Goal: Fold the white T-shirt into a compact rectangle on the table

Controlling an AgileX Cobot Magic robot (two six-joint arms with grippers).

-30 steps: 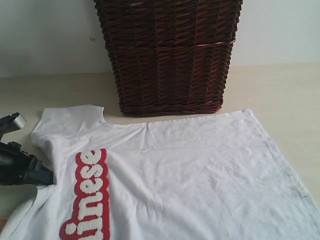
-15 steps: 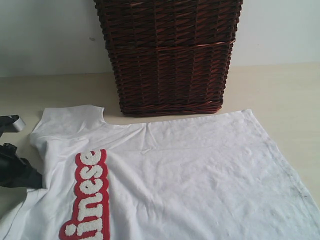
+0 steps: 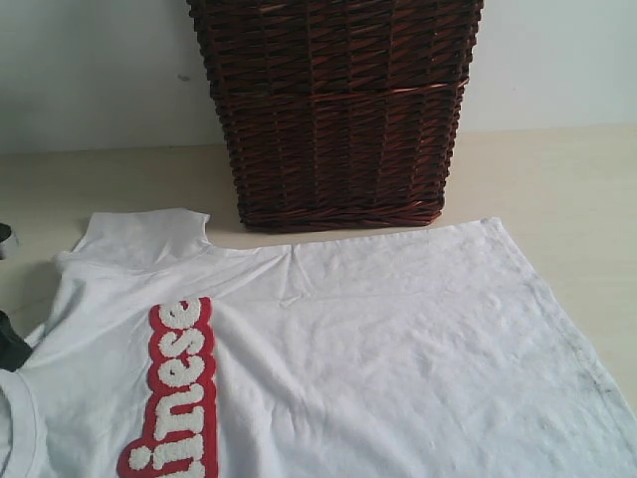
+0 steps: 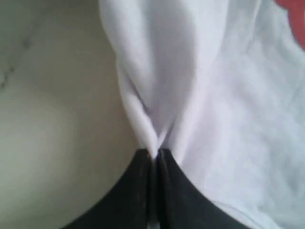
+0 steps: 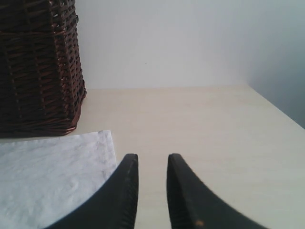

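The white T-shirt (image 3: 378, 349) lies spread on the table (image 3: 567, 189), its red band of white letters (image 3: 179, 388) at the left. One sleeve (image 3: 144, 237) points toward the back. My left gripper (image 4: 153, 153) is shut on a pinched fold of the shirt's white cloth (image 4: 167, 71). In the exterior view only a dark bit of that gripper (image 3: 8, 347) shows at the left edge, by the neckline. My right gripper (image 5: 151, 160) stands open over bare table just beside a corner of the shirt (image 5: 52, 167), holding nothing. It is outside the exterior view.
A tall dark brown wicker basket (image 3: 338, 110) stands on the table right behind the shirt's far edge, also seen in the right wrist view (image 5: 38, 67). A pale wall runs behind. Bare table (image 5: 205, 119) stretches to the right of the shirt.
The left gripper closed on the shirt and slid left, almost out of the exterior view, dragging the shoulder cloth with it; the neckline now shows at lower left. The right gripper has not moved.
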